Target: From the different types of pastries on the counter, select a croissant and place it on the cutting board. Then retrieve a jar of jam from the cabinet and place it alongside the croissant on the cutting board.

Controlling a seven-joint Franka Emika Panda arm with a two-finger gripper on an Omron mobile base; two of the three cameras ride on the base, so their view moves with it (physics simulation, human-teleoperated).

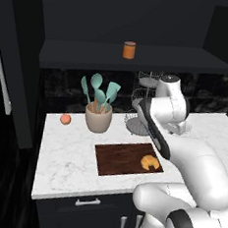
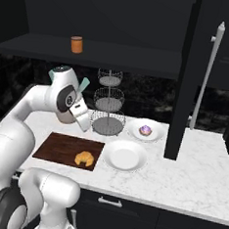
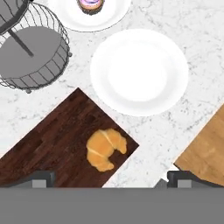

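Note:
The golden croissant [image 1: 150,162] [image 2: 84,158] [image 3: 106,148] lies on the right end of the dark brown cutting board [image 1: 116,160] [image 2: 59,148] [image 3: 52,144] on the white marble counter [image 1: 67,161]. My gripper [image 2: 84,125] [image 3: 111,178] hangs above the board, open and empty, with the croissant below and between its fingertips [image 3: 41,177]. The orange jar of jam [image 1: 129,50] [image 2: 76,44] stands upright on the black cabinet's shelf [image 1: 180,60] [image 2: 121,58], high above and apart from the gripper. A round purple-topped pastry [image 2: 145,130] [image 3: 91,5] sits on a white plate.
An empty white plate [image 2: 125,155] [image 3: 140,72] lies right of the board. A tiered wire rack [image 1: 146,97] [image 2: 108,106] [image 3: 33,57] stands behind it. A beige utensil pot [image 1: 98,117] and a peach-coloured fruit [image 1: 65,119] are at the back left. A dark pillar [image 2: 186,78] rises at right.

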